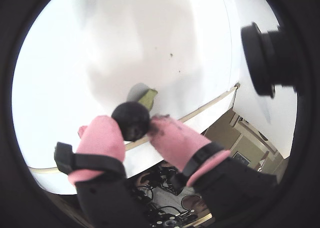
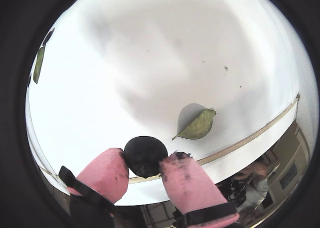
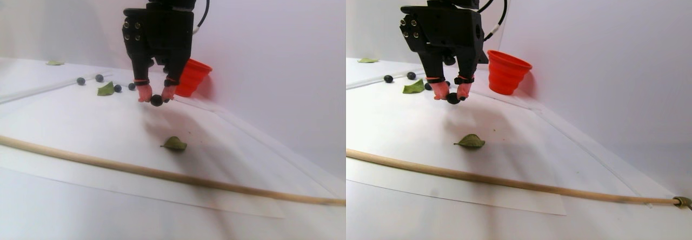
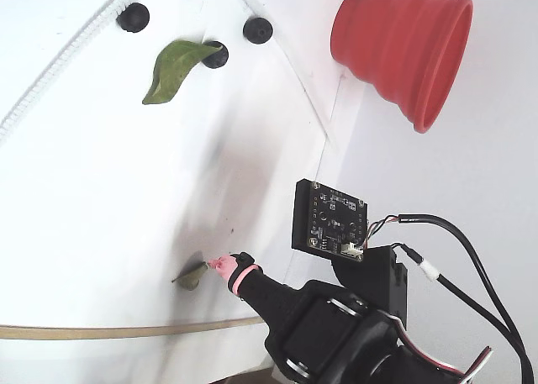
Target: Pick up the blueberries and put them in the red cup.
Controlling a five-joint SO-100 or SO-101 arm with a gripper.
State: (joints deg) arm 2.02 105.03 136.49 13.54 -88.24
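My gripper [image 1: 133, 126] is shut on one dark blueberry [image 1: 131, 118], pinched between the pink fingertips [image 2: 107, 168]. In the stereo pair view the gripper [image 3: 156, 98] hangs above the white sheet, with the held blueberry [image 3: 157, 101] clear of the surface. The red cup [image 3: 190, 77] stands behind it on the right, close to the wall, and shows in the fixed view as the ribbed red cup [image 4: 403, 44]. Several more blueberries [image 3: 117, 88] lie on the sheet to the gripper's left, near a green leaf [image 3: 106, 90].
A green leaf [image 2: 197, 125] lies on the sheet under the gripper. A long wooden stick [image 3: 162, 175] runs across the sheet's front. Another leaf [image 2: 39, 63] lies far left. A black camera module [image 1: 267, 58] and cables hang off the arm.
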